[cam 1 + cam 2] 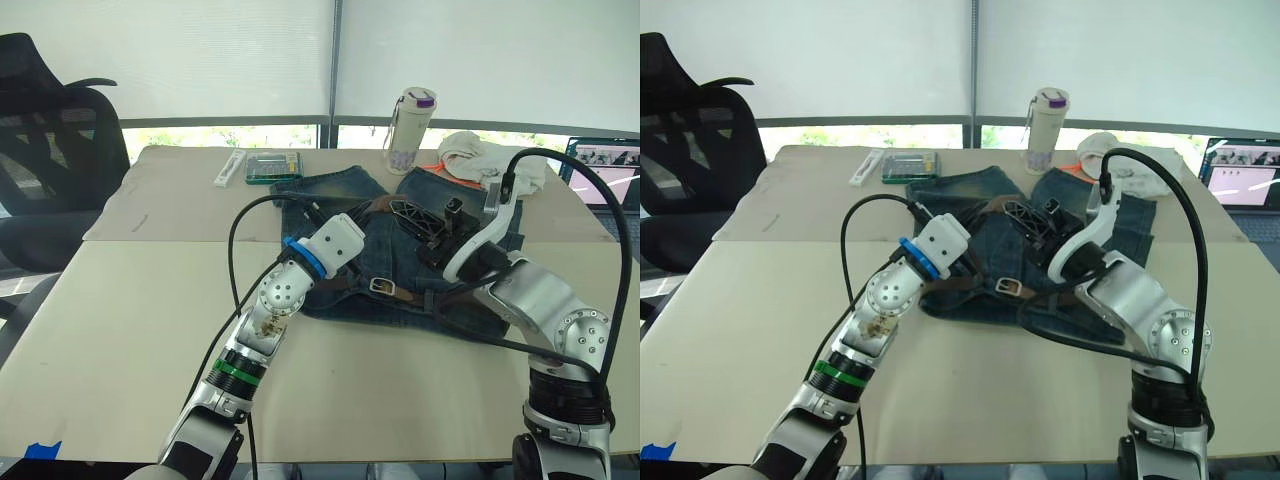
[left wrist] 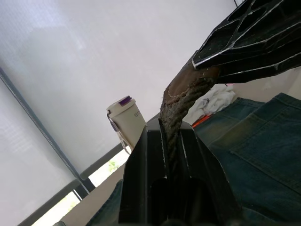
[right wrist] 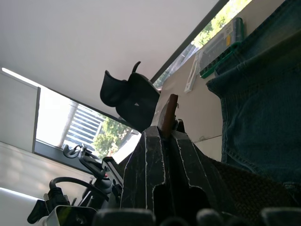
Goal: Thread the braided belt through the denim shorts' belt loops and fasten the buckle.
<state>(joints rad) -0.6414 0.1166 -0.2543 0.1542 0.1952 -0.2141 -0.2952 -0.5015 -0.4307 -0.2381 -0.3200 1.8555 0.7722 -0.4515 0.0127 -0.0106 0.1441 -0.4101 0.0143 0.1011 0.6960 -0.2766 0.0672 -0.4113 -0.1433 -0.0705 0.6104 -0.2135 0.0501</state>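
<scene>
The denim shorts (image 1: pixel 330 190) lie flat in the middle of the table, waistband toward me. Along the waistband runs the braided belt (image 1: pixel 340 283), with its silver buckle (image 1: pixel 383 285) near the middle. The belt's free end rises off the shorts. My left gripper (image 2: pixel 171 129) is shut on this raised braided strap. Just beyond it, my right gripper (image 3: pixel 164 129) is shut on the strap's brown tip (image 3: pixel 168 109), its latticed black fingers (image 1: pixel 415 220) above the shorts. I cannot make out the belt loops.
A white bottle with a purple lid (image 1: pixel 408 130) stands at the table's far edge, an off-white cloth bundle (image 1: pixel 480 155) to its right. A green box (image 1: pixel 273 167) lies at the far left of the shorts. A laptop (image 1: pixel 605 170) sits far right, a black chair (image 1: pixel 50 130) far left.
</scene>
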